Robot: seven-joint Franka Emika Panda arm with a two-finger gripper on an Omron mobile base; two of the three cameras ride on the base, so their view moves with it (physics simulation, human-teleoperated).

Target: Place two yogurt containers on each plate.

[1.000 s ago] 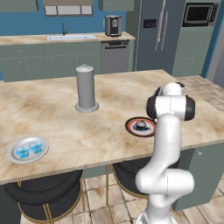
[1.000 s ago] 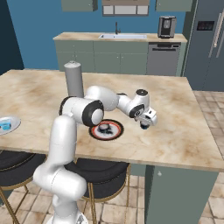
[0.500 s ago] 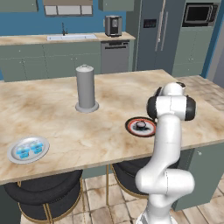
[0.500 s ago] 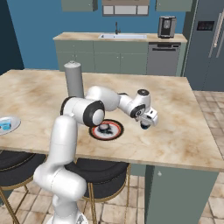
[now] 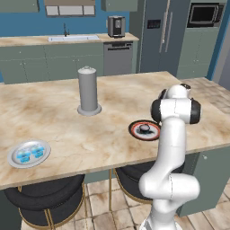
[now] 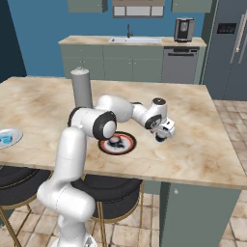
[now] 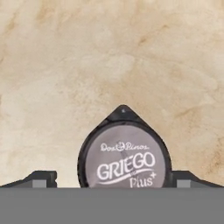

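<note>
A dark grey-black yogurt cup [image 7: 124, 159] with a "GRIEGO Plus" lid sits on the marble counter. It lies between my fingertips [image 7: 43, 177]: the right one is against its rim, the left one a small gap away. My gripper [image 6: 161, 137] is open and low over the counter, just right of the black red-rimmed plate [image 6: 103, 146]. That plate [image 5: 133, 130] carries the other dark cup [image 5: 144, 129]. The silver-grey plate [image 5: 12, 160] at the counter's near left holds two light blue cups [image 5: 24, 156], [image 5: 38, 152].
A tall grey canister with a knob [image 5: 88, 90] stands mid-counter behind the plates. The counter's front edge runs close to both plates, with round stools [image 5: 49, 197] underneath. My own arm [image 5: 173, 130] hides the gripper in the left base view.
</note>
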